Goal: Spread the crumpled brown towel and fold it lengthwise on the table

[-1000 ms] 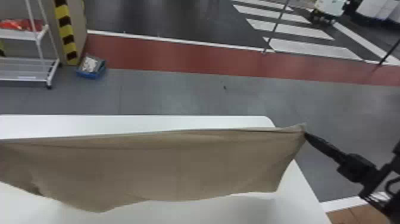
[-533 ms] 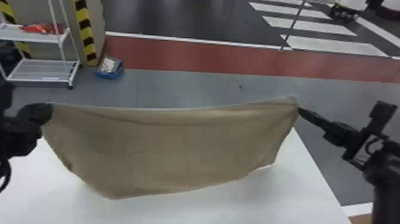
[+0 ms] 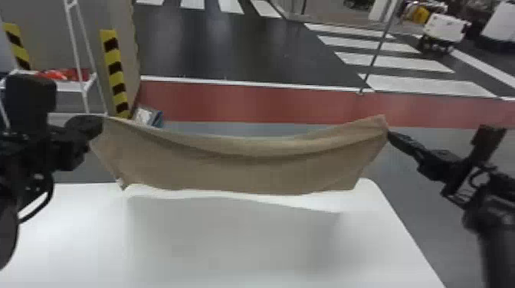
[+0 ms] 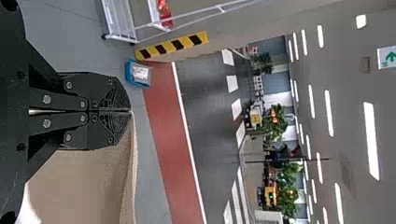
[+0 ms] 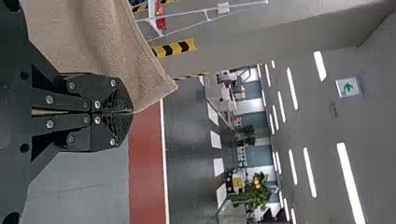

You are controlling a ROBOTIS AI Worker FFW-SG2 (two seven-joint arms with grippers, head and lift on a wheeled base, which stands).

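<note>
Stretched between both arms, the brown towel [image 3: 245,164] hangs in the air above the far part of the white table [image 3: 237,245], its top edge sagging in the middle. My left gripper [image 3: 100,121] pinches its upper left corner, and my right gripper [image 3: 388,135] holds the upper right corner. In the left wrist view, the left gripper [image 4: 130,111] is shut on the edge of the towel [image 4: 88,186]. The right wrist view has the right gripper [image 5: 132,112] shut on the towel [image 5: 112,51], whose corner tip sticks out past the fingers.
Beyond the table's far edge lies a grey floor with a red strip [image 3: 245,103]. A white wire shelf [image 3: 86,86] and a yellow-black striped post [image 3: 115,72] stand at the far left, with a blue box [image 3: 149,116] on the floor beside them.
Both grippers have risen and moved away over the table, lifting the towel off it. The left arm has come into the head view, and that view now takes in more of the floor beyond.
</note>
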